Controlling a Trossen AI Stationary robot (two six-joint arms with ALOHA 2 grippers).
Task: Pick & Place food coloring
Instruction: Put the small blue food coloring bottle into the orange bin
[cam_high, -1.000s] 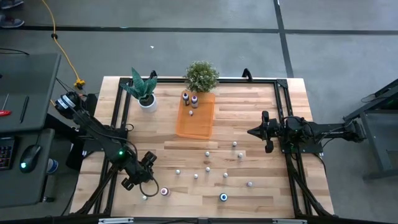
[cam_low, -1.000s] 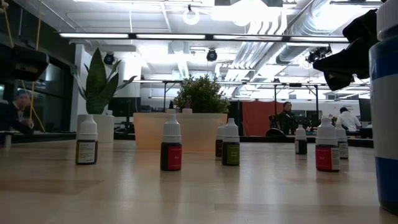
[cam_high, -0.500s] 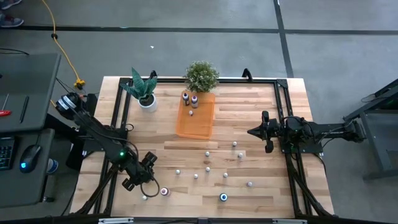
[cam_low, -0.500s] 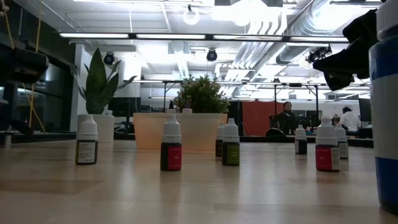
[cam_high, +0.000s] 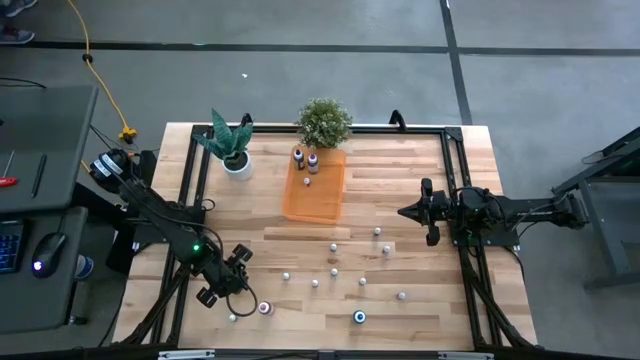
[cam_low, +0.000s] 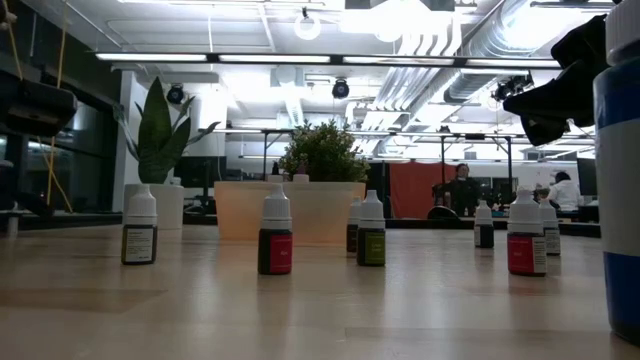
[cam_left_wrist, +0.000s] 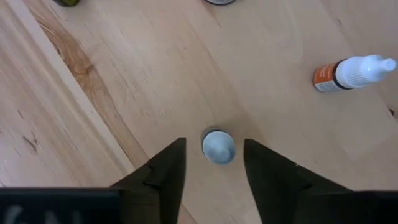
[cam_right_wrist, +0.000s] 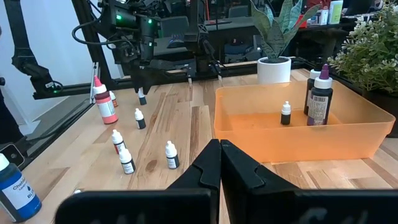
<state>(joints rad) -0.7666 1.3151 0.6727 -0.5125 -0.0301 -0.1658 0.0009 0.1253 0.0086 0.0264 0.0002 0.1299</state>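
One small white-capped bottle (cam_left_wrist: 218, 147) stands upright on the desk (cam_high: 400, 175), seen cap-on in the left wrist view, directly between the two dark fingers (cam_left_wrist: 165, 177) of the left pincer (cam_high: 226, 292). A gap shows on each side of the cap; the fingers straddle it without touching, so the pincer is not yet clenched on it. Left arm reaches from the desk's left edge toward the near-left corner, pincer pointed down at the desk.

Nearby in that wrist view, another bottle (cam_left_wrist: 348, 73) stands upright, white cap and dropper tip, orange label band; lettering unreadable.

Roughly a dozen more bottles of food coloring (cam_high: 334, 271) stand scattered over the near half of the desk, most pale with white caps. One has a red body (cam_high: 265, 308), one a blue body (cam_high: 359, 317). The low view shows dark, red and green labels; no text legible. The right wrist view shows a blue-labelled bottle at its edge with partial lettering, not readable.

Three bottles (cam_high: 305, 161) stand inside the orange tray (cam_high: 328, 200) at its far end, two tall and dark, one small.

Right pincer (cam_high: 404, 212) hangs over the desk's right side, well apart from the bottles, fingers pressed together, grasping nothing.

Two potted plants (cam_high: 324, 122) stand at the far edge beyond the tray.
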